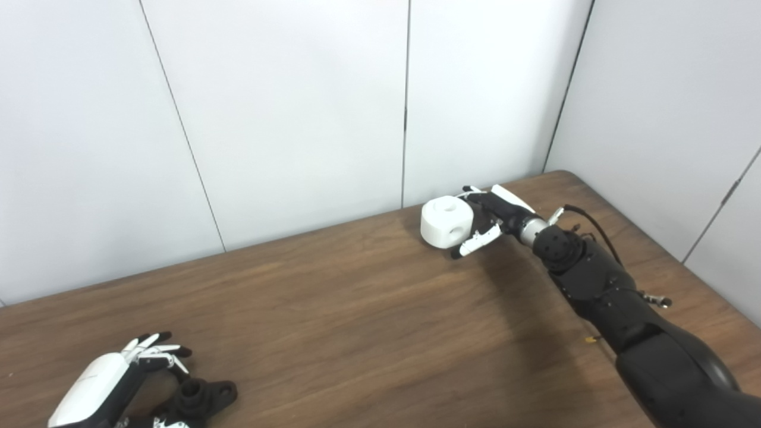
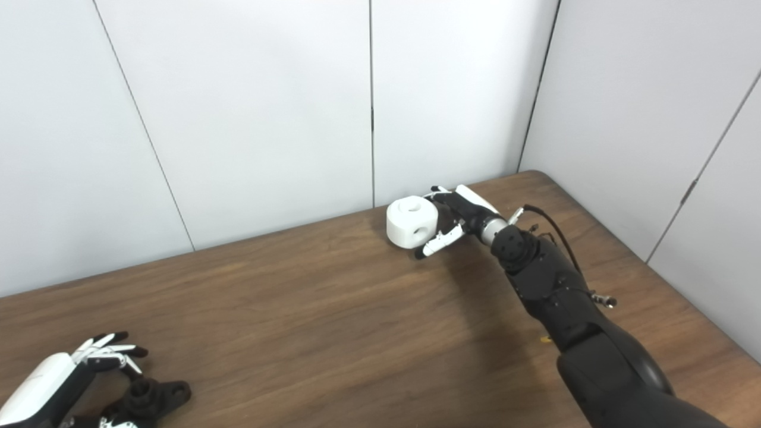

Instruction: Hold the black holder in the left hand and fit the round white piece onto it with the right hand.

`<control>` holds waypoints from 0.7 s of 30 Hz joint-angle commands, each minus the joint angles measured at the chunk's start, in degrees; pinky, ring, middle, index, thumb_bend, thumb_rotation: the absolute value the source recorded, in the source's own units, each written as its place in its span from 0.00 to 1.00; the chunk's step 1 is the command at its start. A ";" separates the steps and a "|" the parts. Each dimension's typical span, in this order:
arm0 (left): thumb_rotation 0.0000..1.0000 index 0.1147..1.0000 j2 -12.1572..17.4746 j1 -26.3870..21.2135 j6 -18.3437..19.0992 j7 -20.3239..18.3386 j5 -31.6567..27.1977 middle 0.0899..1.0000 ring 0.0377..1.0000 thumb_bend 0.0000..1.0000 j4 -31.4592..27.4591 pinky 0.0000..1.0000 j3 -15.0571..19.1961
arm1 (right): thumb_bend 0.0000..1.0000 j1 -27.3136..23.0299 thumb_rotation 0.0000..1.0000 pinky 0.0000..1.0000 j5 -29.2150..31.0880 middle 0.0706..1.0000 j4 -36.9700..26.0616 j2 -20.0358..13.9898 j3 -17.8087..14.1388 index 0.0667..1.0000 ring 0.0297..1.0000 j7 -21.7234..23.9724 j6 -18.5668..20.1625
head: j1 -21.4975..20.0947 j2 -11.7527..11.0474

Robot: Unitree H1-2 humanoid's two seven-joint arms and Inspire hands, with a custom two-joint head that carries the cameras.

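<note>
Both parts sit far apart on the worktop (image 1: 333, 309), so the fitting itself is still to come. The right hand (image 1: 493, 217) is at the round white piece (image 1: 447, 221) at the far side — gripping it or not, I can't tell. The left hand (image 1: 128, 368) holds the black holder (image 1: 199, 399). No writing or brand shows anywhere.
</note>
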 commanded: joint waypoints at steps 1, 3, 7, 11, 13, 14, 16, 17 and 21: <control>0.04 0.42 1.75 -1.08 -0.53 0.88 -0.13 0.77 0.94 0.52 -2.21 1.00 1.14 | 1.00 -4.03 0.18 1.00 0.62 1.00 0.64 -0.15 0.10 0.77 1.00 -0.92 -3.18 | -0.05 0.15; 0.04 0.42 1.81 -0.89 -0.50 0.91 -0.23 0.77 0.94 0.52 -2.34 1.00 1.34 | 1.00 -4.38 0.18 1.00 0.53 1.00 1.22 0.17 0.30 0.76 1.00 -0.92 -3.45 | -0.01 0.11; 0.04 0.42 1.86 -0.60 -0.53 0.99 0.03 0.77 0.94 0.52 -2.45 1.00 1.56 | 1.00 -4.90 0.20 0.99 0.49 1.00 1.84 0.69 0.50 0.77 1.00 -1.06 -3.36 | 0.27 -0.01; 0.04 0.42 1.85 -0.41 -0.54 1.08 0.06 0.77 0.95 0.52 -2.22 1.00 1.66 | 1.00 -5.60 0.20 1.00 0.75 1.00 3.42 0.78 0.71 0.77 1.00 -0.89 -4.75 | 0.44 -0.09; 0.04 0.42 1.78 -0.37 -0.80 1.41 0.23 0.77 0.94 0.52 -2.15 1.00 1.73 | 1.00 -5.83 0.21 1.00 0.83 1.00 4.20 0.90 0.71 0.77 1.00 -1.04 -5.15 | 0.51 -0.26; 0.04 0.42 1.76 -0.39 -0.74 1.43 0.33 0.77 0.94 0.52 -2.18 1.00 1.72 | 1.00 -5.95 0.23 1.00 0.83 1.00 4.60 0.95 0.72 0.77 1.00 -1.12 -5.35 | 0.51 -0.26; 0.04 0.42 1.71 -0.49 -0.66 1.37 0.39 0.77 0.94 0.52 -2.36 1.00 1.72 | 1.00 -6.20 0.25 1.00 0.60 0.99 5.37 1.10 0.89 0.77 1.00 -1.48 -5.71 | 0.75 -0.24; 0.04 0.42 1.68 -0.54 -0.69 1.40 0.40 0.76 0.94 0.52 -2.37 1.00 1.72 | 1.00 -6.28 0.26 1.00 0.50 0.99 5.57 1.15 0.97 0.76 1.00 -1.63 -5.81 | 0.84 -0.43; 0.04 0.42 1.79 -0.48 0.02 1.02 0.44 0.77 0.94 0.52 -2.94 1.00 1.84 | 1.00 -6.94 0.25 1.00 -0.26 0.98 8.05 1.56 1.49 0.70 1.00 -3.79 -7.01 | 0.84 0.02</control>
